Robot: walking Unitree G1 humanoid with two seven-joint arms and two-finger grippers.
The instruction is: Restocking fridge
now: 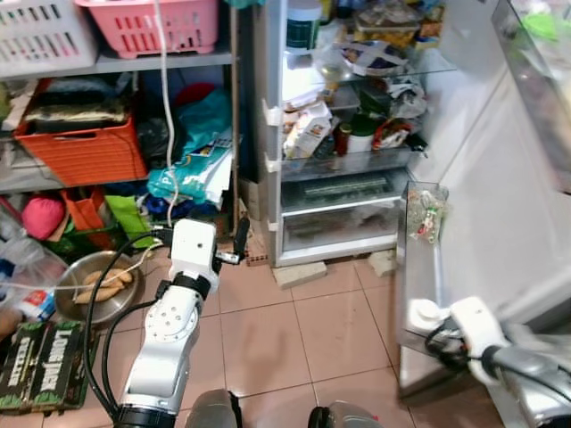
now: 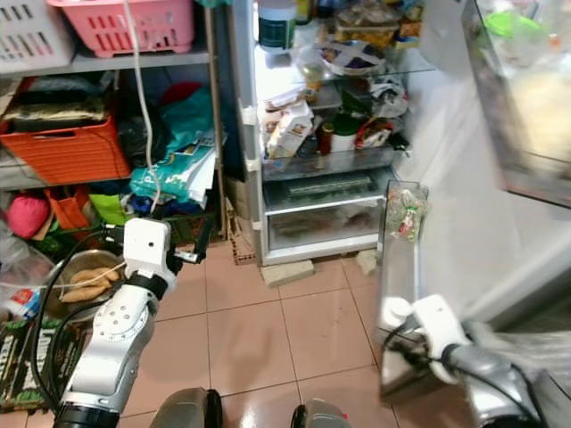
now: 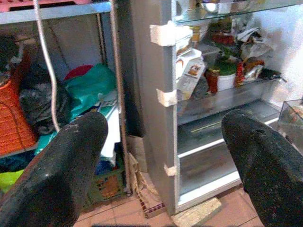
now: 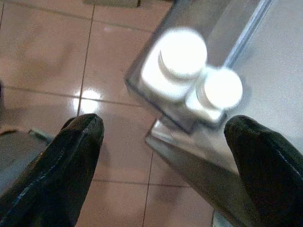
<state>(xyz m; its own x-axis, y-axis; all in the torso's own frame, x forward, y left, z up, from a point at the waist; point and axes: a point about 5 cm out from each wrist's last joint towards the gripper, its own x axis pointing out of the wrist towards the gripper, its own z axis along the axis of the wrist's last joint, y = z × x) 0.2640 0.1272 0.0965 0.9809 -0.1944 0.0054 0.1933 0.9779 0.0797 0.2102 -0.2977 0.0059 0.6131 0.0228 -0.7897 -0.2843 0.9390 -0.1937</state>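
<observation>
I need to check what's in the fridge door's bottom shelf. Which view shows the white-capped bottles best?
The right wrist view: two white-capped bottles sit close and central between the open right claw fingers. Both eye views show just one white cap beside the right wrist, partly hidden.

The floor [image 1: 294,334] is glossy pinkish tile — smooth enough to throw back a bright glare in the right wrist view. The fridge [image 1: 272,134] has a matt grey metal-look side, clear glass shelves [image 1: 393,69] and a see-through plastic door bin [image 1: 419,267]. Two bottles [image 4: 189,78] in that bin look like smooth white plastic. Beside the fridge, the crate [image 1: 85,147] is orange plastic lattice, the basket [image 1: 156,25] pink plastic, and the bowl [image 1: 94,285] dull metal. The robot's left arm [image 1: 169,343] is brushed silver with white plastic parts; its fingers [image 3: 57,175] are matt black, faintly scuffed and speckled.
</observation>
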